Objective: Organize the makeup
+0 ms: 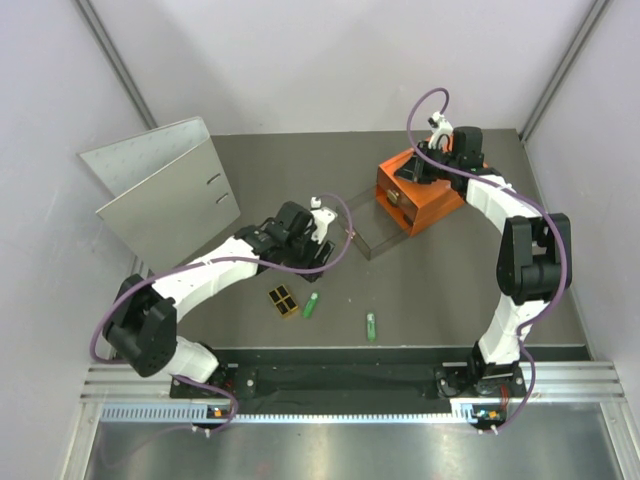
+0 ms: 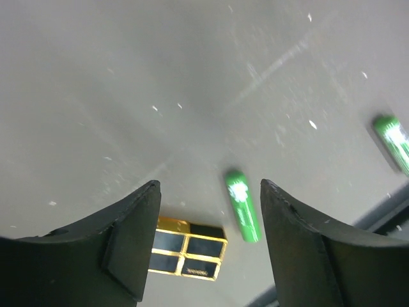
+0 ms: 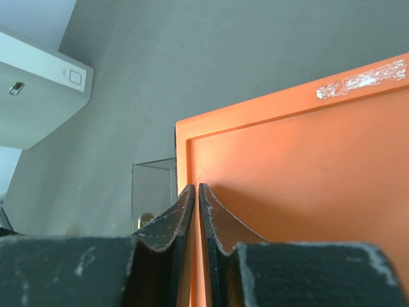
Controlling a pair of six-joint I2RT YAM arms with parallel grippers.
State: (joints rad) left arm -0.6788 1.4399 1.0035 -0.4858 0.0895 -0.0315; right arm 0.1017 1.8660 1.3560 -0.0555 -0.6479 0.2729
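Observation:
The black-and-gold four-pan palette (image 1: 284, 300) lies on the table near the front; in the left wrist view the palette (image 2: 188, 248) shows between my fingers. One slim green stick (image 1: 311, 305) lies just right of it, and also shows in the left wrist view (image 2: 243, 206). A second green stick (image 1: 371, 326) lies further right, blurred in the left wrist view (image 2: 393, 142). My left gripper (image 1: 320, 262) (image 2: 209, 192) is open and empty, above and behind the palette. My right gripper (image 1: 436, 150) (image 3: 193, 190) is shut and empty, over the orange drawer box. The three tubes are out of view.
The orange drawer box (image 1: 420, 188) (image 3: 300, 166) stands at the back right, its clear drawer (image 1: 366, 236) (image 3: 153, 188) pulled out to the left. A large grey ring binder (image 1: 165, 190) (image 3: 38, 96) lies at the back left. Grey walls enclose the table.

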